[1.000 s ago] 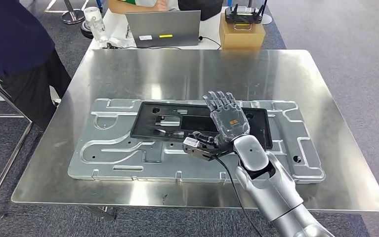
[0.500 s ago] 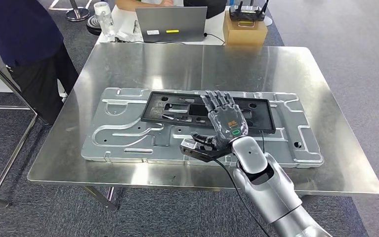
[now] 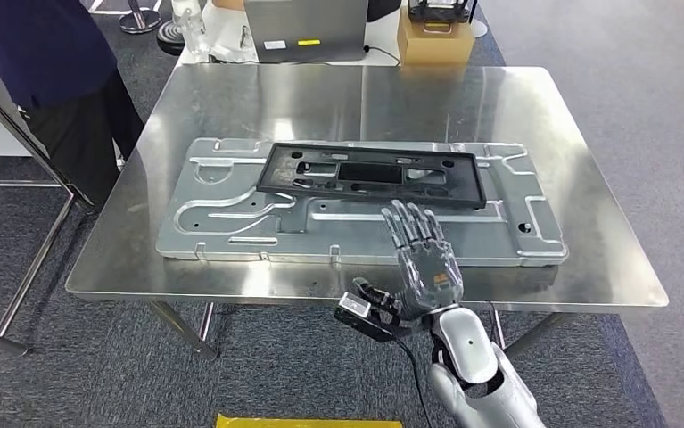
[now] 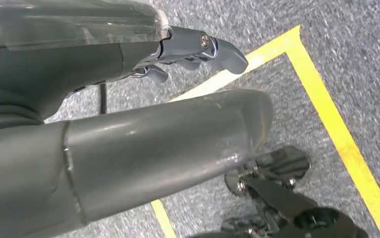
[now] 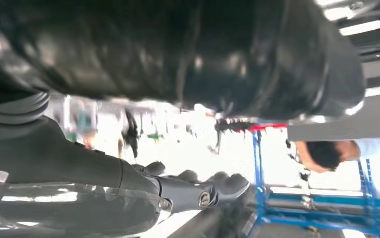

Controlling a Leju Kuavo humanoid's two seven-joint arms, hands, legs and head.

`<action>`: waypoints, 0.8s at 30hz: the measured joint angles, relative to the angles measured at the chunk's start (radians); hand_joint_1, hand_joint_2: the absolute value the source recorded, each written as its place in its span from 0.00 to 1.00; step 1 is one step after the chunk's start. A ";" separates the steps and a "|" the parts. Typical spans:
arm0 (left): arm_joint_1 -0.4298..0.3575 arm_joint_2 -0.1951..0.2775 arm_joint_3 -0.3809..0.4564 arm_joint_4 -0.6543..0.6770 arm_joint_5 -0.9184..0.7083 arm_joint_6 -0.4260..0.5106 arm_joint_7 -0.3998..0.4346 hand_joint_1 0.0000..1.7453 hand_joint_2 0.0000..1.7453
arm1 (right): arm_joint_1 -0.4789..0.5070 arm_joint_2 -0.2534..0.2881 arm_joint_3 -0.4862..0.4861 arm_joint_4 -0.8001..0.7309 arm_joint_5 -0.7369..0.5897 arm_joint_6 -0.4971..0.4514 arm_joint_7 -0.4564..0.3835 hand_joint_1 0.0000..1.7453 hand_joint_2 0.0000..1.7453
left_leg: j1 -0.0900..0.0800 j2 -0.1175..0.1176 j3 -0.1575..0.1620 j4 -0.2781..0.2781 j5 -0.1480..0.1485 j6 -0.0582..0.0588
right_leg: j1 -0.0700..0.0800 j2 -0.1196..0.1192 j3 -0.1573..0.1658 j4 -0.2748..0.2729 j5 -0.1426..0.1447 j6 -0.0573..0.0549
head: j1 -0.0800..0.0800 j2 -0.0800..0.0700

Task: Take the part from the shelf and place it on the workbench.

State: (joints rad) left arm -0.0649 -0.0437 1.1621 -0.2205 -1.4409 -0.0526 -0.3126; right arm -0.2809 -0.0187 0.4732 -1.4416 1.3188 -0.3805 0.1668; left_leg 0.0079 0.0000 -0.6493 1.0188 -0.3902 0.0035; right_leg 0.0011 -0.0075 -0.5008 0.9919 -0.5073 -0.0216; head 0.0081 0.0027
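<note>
A flat black rectangular plastic frame part (image 3: 372, 175) lies on an embossed silver metal plate (image 3: 231, 223) mid-worktop (image 3: 588, 259), toward the far edge. The right robot hand (image 3: 420, 267), fingers spread and empty, hovers at the near edge. Placement looks finished; retreating seems next.

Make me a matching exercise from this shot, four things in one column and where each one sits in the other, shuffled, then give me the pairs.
1. black part
2. metal plate
3. cardboard box
4. right hand

A. on the white table beyond the workbench
B. flat on the workbench
C. at the workbench's near edge, fingers spread, holding nothing
D. on the metal plate

Pairs: 1-D, 2-B, 3-A, 4-C
</note>
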 joint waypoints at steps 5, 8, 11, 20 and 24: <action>0.007 -0.006 0.016 0.000 0.014 0.010 0.000 0.00 0.00 | 0.134 0.007 -0.037 -0.078 -0.049 -0.068 -0.039 0.00 0.00 | 0.006 -0.001 -0.048 0.236 -0.199 -0.020 | -0.004 -0.007 -0.068 -0.003 0.060 -0.018 | 0.000 0.000; 0.011 -0.007 0.026 0.000 0.020 0.013 0.000 0.00 0.00 | 0.226 0.010 -0.062 -0.120 -0.060 -0.100 -0.056 0.00 0.00 | 0.011 -0.001 0.026 0.229 -0.134 -0.029 | -0.006 -0.013 -0.122 0.016 0.087 -0.009 | -0.001 0.000; 0.007 -0.007 0.033 0.000 0.024 0.014 -0.001 0.00 0.00 | 0.267 0.013 -0.082 -0.151 -0.067 -0.106 -0.062 0.00 0.00 | 0.011 -0.003 0.176 0.033 -0.147 -0.021 | -0.005 -0.009 -0.161 0.042 0.108 0.007 | -0.001 0.000; 0.019 -0.017 0.069 0.000 0.054 0.023 -0.009 0.00 0.00 | 0.491 0.042 -0.203 -0.172 -0.454 -0.174 -0.226 0.00 0.00 | 0.008 0.008 0.114 -0.025 -0.083 0.038 | -0.014 0.005 -0.222 0.277 -0.092 0.051 | 0.000 0.000; 0.022 -0.024 0.088 0.000 0.062 0.032 -0.014 0.00 0.00 | 0.549 0.080 -0.309 -0.073 -0.606 -0.132 -0.363 0.00 0.00 | 0.005 0.014 0.043 -0.008 -0.041 0.030 | -0.015 0.006 -0.107 0.244 -0.019 0.047 | 0.000 0.000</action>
State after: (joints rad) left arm -0.0430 -0.0677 1.2502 -0.2208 -1.3786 -0.0201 -0.3262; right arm 0.2678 0.0614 0.1644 -1.5147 0.7126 -0.5124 -0.1960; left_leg 0.0134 0.0143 -0.6061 1.0111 -0.4311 0.0332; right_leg -0.0139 -0.0019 -0.6079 1.2358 -0.5262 0.0254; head 0.0080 0.0027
